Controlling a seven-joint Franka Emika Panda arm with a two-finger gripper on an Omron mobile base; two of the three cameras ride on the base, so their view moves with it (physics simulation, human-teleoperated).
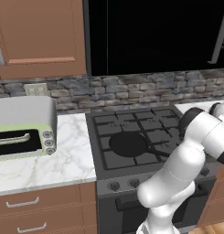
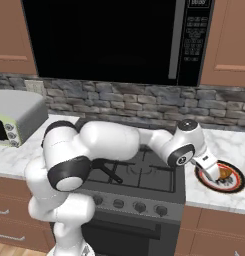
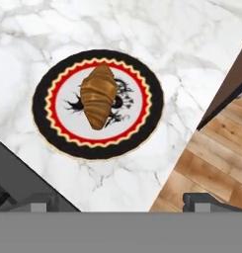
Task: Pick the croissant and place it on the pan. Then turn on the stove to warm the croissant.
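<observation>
The croissant [image 3: 98, 96], a golden-brown pastry, lies in the middle of a round plate [image 3: 43, 106] with a black and red rim on the marble counter right of the stove [image 1: 131, 132]. My gripper [image 3: 122, 202] hovers above the plate, open, its two dark fingertips [image 3: 39, 201] spread wide with nothing between them. From the right base view the gripper [image 2: 215, 176] hangs just over the plate [image 2: 234, 187], and the croissant [image 2: 225, 172] peeks out beside it. The black pan [image 1: 128, 143] rests on a front grate, its handle [image 1: 155, 151] pointing right.
Round knobs [image 2: 139, 206] line the stove's front. A pale green toaster oven [image 1: 22, 130] stands on the left counter. A dark microwave [image 2: 114, 40] hangs above the stove. The counter edge and wood floor [image 3: 216, 158] lie close beside the plate.
</observation>
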